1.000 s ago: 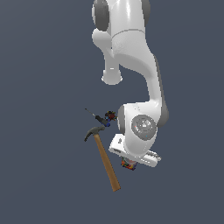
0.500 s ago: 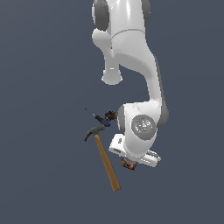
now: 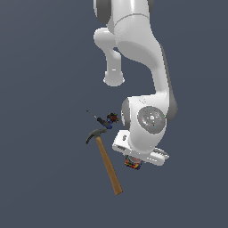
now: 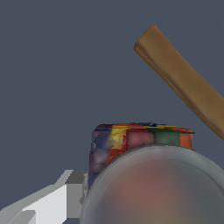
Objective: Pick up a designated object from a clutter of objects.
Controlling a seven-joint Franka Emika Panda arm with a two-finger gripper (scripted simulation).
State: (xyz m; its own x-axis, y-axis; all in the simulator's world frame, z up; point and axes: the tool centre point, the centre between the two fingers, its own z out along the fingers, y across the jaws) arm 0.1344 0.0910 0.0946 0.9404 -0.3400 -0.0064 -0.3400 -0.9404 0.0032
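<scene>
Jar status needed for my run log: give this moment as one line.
target: jar | fingers: one beside jar, grip unclear | hammer: apart | phase: at jar

The arm has moved since earlier frames.

Flat, even, shadowless simulator light
</scene>
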